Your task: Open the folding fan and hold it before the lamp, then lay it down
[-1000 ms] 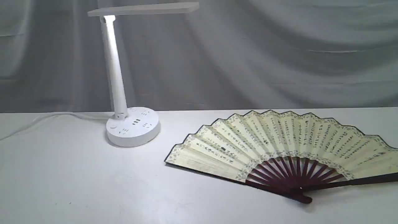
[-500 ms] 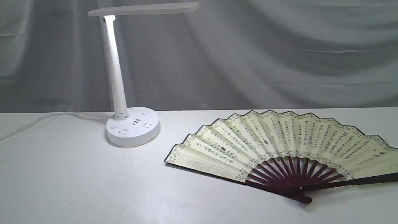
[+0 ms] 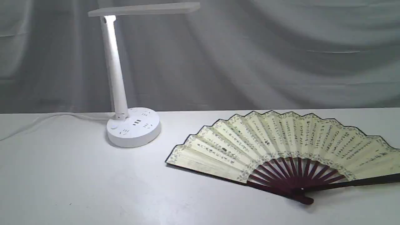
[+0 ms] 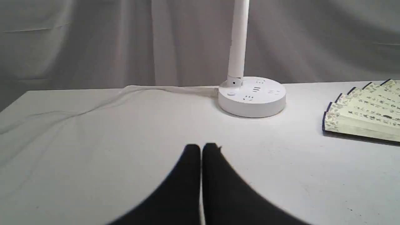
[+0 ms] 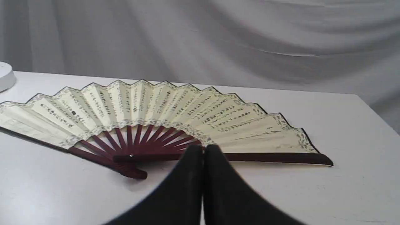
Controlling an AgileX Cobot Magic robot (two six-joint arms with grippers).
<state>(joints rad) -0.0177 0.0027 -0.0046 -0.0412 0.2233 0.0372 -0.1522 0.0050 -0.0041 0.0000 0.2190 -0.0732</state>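
Observation:
The folding fan (image 3: 281,140) lies fully spread and flat on the white table at the right, cream leaf toward the back, maroon ribs and pivot toward the front. The white lamp (image 3: 132,125) stands at the back left, its bar head reaching right above the table. Neither arm shows in the exterior view. In the left wrist view my left gripper (image 4: 201,148) is shut and empty, hovering short of the lamp (image 4: 251,95), with the fan's edge (image 4: 365,112) off to one side. My right gripper (image 5: 203,150) is shut and empty, just in front of the fan (image 5: 156,109).
The lamp's white cable (image 3: 47,120) trails from the base toward the table's left edge. A grey curtain (image 3: 250,53) hangs behind the table (image 3: 78,181). The table's right corner (image 5: 368,109) shows in the right wrist view.
The glow on the lamp's stem has not changed. The fan and lamp have not moved.

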